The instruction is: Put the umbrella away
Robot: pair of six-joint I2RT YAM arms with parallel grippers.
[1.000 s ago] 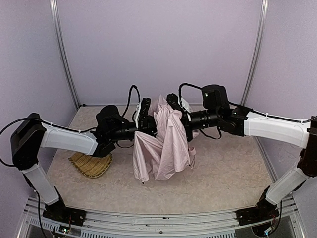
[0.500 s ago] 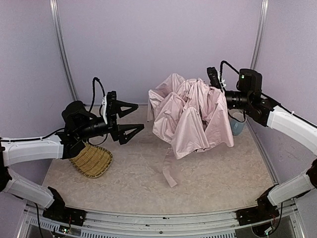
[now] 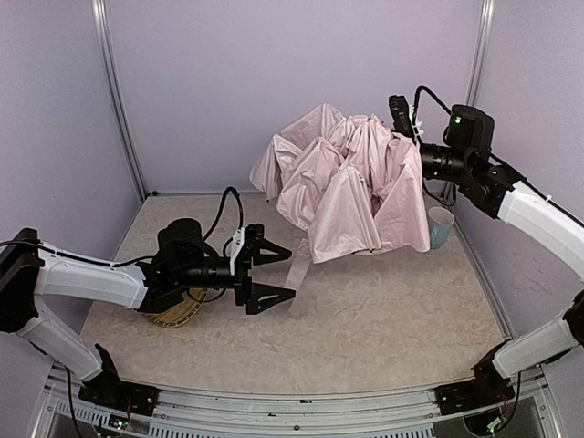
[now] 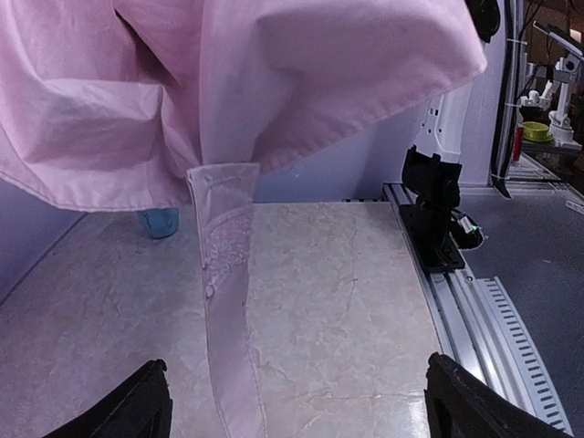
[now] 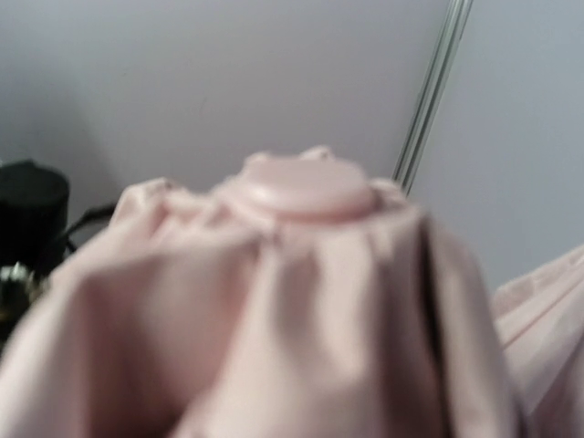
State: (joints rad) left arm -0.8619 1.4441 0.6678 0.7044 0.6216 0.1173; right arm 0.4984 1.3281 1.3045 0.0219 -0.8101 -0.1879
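Left gripper point(image 3: 278, 272) has released and dropped low, jaws wide, empty; right gripper point(image 3: 401, 119), clamped tight, alone hoists the crumpled pale pink fabric umbrella point(image 3: 347, 192) far right; bundling likely remains undone.

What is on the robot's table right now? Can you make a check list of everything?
Surface: beige table, no spills seen.
Job's things: pink umbrella hanging above the table, canopy loose and bunched, strap dangling.
Clutter: woven tray at left, partly hidden; pale cup at right.
Grippers: left gripper open and empty near the strap; right gripper shut on the umbrella's top.
Cables: a black cable loops at each wrist.
Surroundings: lilac walls, metal posts.
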